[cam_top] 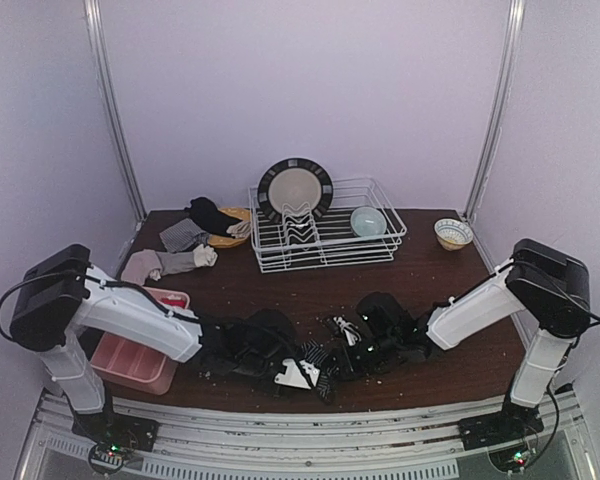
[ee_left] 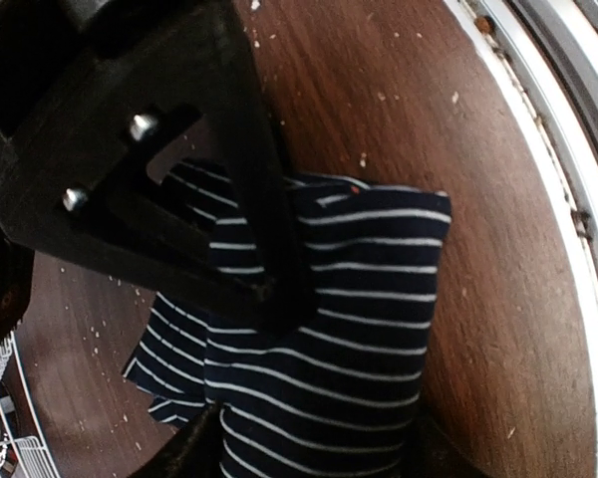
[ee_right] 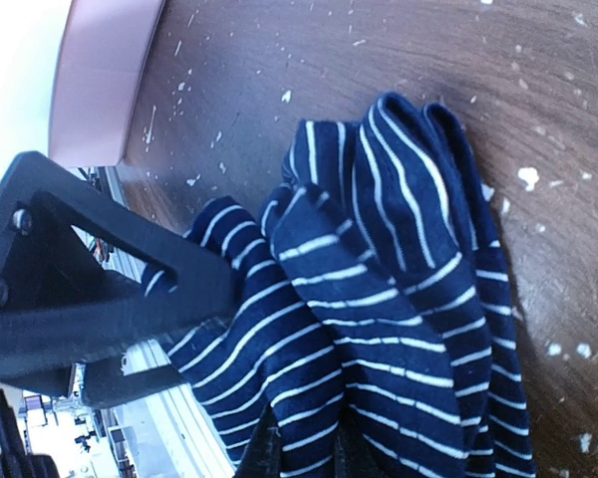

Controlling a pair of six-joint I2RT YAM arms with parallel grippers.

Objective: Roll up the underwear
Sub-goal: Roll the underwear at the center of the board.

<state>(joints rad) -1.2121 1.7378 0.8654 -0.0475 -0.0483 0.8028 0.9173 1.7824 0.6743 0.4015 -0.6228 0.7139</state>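
**Both arms down on the striped pair**

Overhead first: the striped underwear [cam_top: 315, 366] lies on the table [cam_top: 430, 290] well in front of the dish rack [cam_top: 325, 225], towards the near edge; the left gripper [cam_top: 285, 362] comes at it from one side and the right gripper [cam_top: 342, 352] from the other, meeting over the cloth; my read is one end gets pinned while the other gets turned over. More underwear sits in a loose heap [cam_top: 185, 240] just left of the rack, waiting its turn, I'd say.

Left wrist view: one finger [ee_left: 264, 229] of the right gripper lies flat across the folded stripes; the left gripper's own fingers show only at the bottom of the picture; the jaws stand apart with cloth between them, pressing rather than pinching as far as I can judge; that would keep the fold from springing back.

Right wrist view: the cloth bunches into ridges against the finger [ee_right: 179, 289]; the jaws are nearly closed and seem to have a fold nipped; a roll looks barely begun.
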